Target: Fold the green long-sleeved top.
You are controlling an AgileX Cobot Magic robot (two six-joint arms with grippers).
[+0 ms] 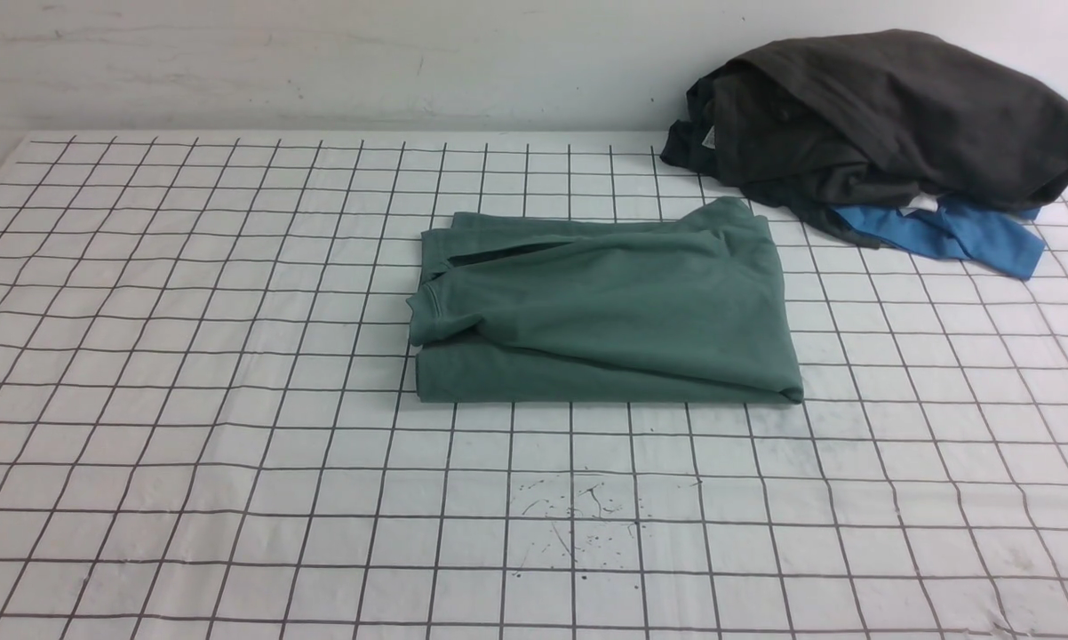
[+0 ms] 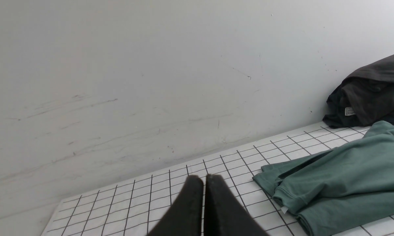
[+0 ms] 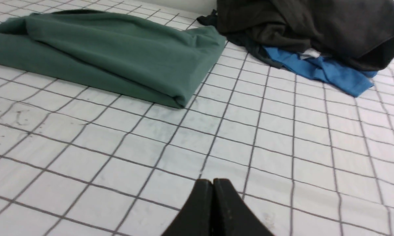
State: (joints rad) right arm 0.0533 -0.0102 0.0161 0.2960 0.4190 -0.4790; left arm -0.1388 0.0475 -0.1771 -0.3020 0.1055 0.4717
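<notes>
The green long-sleeved top [image 1: 605,307] lies folded into a rough rectangle in the middle of the gridded table, a ribbed cuff showing at its left edge. Both wrist views catch it as well: the top [image 2: 341,173] from the left arm, the top [image 3: 111,52] from the right. My left gripper [image 2: 204,178] is shut with nothing in it, off to the left of the top and clear of it. My right gripper [image 3: 213,181] is shut and empty too, above bare cloth some way from the top's near right corner. Neither arm shows in the front view.
A dark charcoal-grey garment [image 1: 889,116] is heaped at the back right against the wall, with a bright blue garment [image 1: 952,233] poking out beneath it. The white grid tablecloth [image 1: 187,400] covers the table. Ink specks [image 1: 578,516] mark the front centre.
</notes>
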